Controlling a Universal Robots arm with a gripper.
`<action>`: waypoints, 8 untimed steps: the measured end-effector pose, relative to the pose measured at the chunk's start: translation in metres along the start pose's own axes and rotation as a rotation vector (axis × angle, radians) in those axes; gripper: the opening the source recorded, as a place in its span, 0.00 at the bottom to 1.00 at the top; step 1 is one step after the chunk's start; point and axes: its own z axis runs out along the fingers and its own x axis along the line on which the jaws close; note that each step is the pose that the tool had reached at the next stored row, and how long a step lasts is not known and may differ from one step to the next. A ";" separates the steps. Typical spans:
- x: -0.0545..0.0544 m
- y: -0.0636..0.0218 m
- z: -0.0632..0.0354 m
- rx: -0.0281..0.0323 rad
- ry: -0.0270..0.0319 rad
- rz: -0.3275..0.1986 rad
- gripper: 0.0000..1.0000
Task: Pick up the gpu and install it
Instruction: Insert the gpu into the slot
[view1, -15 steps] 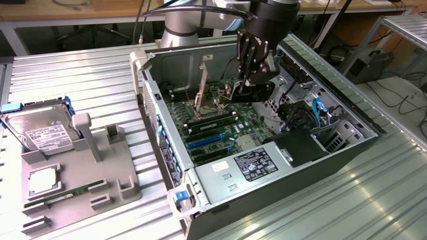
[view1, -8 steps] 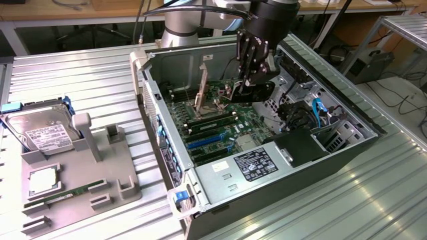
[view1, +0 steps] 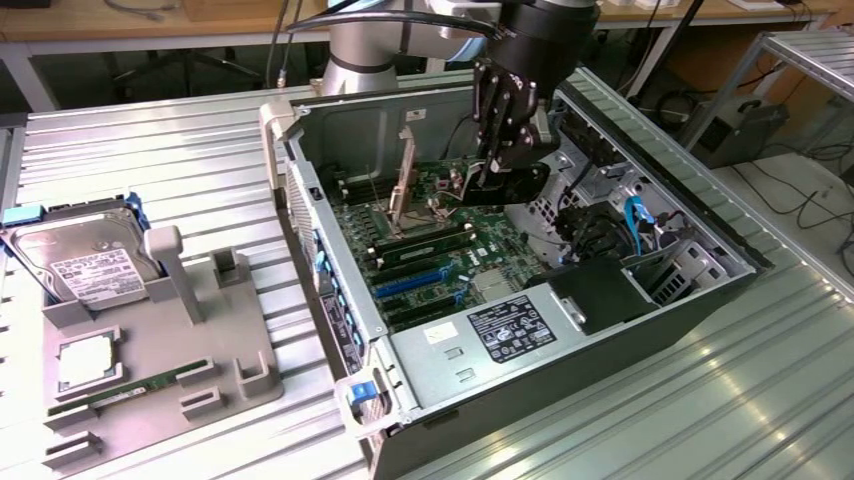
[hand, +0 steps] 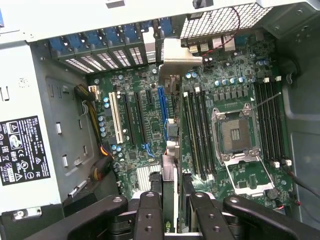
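Silver at the bracket end: holding the gpu (hand: 176, 61) edge-on, clamped in the end effector (hand: 172, 202), inside the case (view1: 694, 290) near the blue slot (hand: 161, 112). Looks like mid-install, not yet seated. Calls for squaring card edge over slot, bracket end rearward.

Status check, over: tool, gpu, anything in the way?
Tool shut on gpu. Held edge-on inside the computer case, over the blue expansion slot, apparently not seated. CPU socket plate standing open alongside.

Robotics lab or workshop, prob. Evidence: slatted metal bench (view1: 160, 150), opened PC case (view1: 561, 400), cabled worktables (view1: 134, 25) at rear.
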 end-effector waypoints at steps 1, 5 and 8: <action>0.000 0.0012 0.0010 0.0009 -0.0005 -0.001 0.26; 0.001 0.0043 0.0049 0.0035 -0.0003 -0.015 0.26; 0.001 0.0079 0.0108 0.0038 0.0000 -0.025 0.26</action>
